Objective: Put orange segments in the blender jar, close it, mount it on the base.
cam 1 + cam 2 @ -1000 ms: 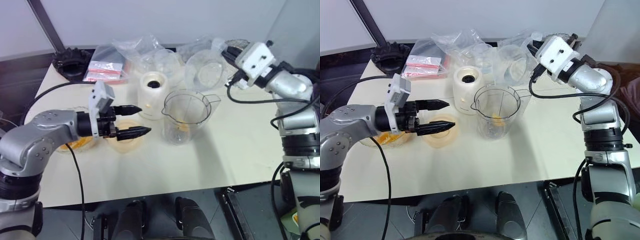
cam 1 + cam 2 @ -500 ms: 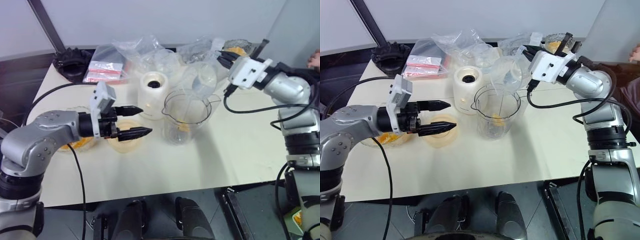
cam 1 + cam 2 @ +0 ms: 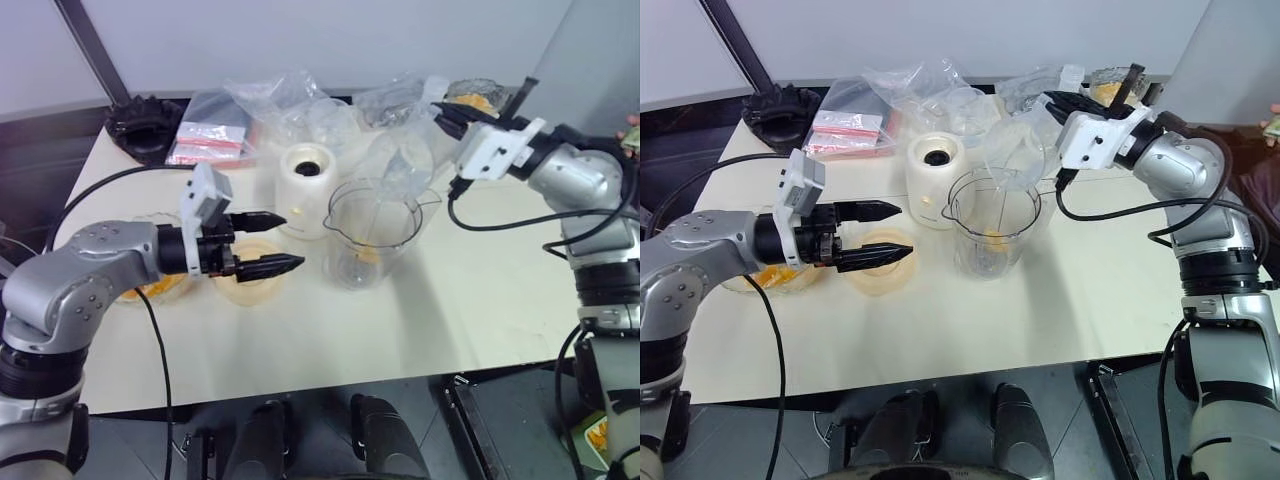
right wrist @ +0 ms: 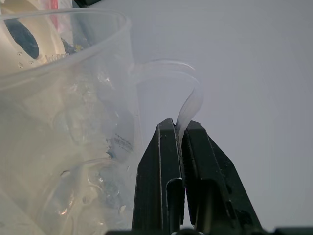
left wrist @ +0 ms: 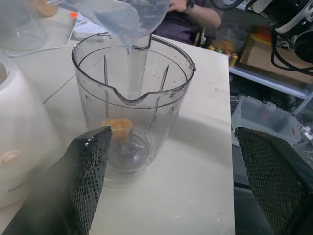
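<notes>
Above the blender jar (image 3: 991, 232) at mid-table, the right gripper (image 4: 179, 131) pinched a tilted clear cup (image 3: 1014, 152) by its handle; the base (image 3: 936, 178) stood just beside. The left gripper (image 3: 878, 232) hovered wide open over a peach lid (image 3: 880, 274), with bare table toward the near edge.

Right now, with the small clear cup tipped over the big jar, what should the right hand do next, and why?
Probably hold the tilt a little longer. The right hand pinches the small clear plastic cup by its handle, and liquid streams from it into the large clear plastic blender jar, where a glossy orange segment lies at the bottom.
</notes>
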{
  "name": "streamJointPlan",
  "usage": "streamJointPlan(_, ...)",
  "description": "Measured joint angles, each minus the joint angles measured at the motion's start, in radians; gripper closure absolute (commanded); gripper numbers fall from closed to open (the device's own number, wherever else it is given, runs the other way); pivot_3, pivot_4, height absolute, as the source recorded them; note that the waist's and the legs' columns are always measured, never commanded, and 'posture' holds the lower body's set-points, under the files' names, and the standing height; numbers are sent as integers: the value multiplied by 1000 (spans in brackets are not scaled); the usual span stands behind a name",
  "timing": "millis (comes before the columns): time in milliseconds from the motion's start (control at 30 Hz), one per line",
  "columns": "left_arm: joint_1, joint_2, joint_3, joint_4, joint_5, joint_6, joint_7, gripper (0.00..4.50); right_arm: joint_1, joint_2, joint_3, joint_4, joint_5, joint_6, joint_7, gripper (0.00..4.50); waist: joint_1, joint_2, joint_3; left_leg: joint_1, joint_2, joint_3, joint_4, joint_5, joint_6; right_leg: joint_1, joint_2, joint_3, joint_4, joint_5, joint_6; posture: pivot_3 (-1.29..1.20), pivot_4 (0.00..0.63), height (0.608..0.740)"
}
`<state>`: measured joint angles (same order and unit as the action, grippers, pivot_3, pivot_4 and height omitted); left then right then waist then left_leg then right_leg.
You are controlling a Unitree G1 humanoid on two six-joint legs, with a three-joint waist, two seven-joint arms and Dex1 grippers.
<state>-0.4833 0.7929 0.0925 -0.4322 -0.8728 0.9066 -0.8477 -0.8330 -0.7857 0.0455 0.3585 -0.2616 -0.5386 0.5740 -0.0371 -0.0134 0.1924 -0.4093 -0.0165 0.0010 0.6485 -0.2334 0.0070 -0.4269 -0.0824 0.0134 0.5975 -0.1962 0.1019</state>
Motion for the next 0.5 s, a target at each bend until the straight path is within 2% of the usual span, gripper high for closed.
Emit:
streamJointPlan(233,0,-8,0,0,5,-2,-1,305,4,17,-6,-1,36,47,-5,4432,0,0,0,0,0,0,0,0,0,0,0,0,0,0,0,0,150,740)
streamJointPlan(367,-1,-24,0,0,-3,-2,-1,305,59,132,-117,-42,251,304,-16,4432,2,-1,0,0,0,-1,0,0,0,0,0,0,1,0,0,0,150,740)
streamJointPlan(500,-1,-38,-8,0,-3,-2,-1,305,96,211,-249,-126,432,563,-98,4432,18,0,0,0,0,0,1,0,0,0,0,0,2,0,0,0,150,740)
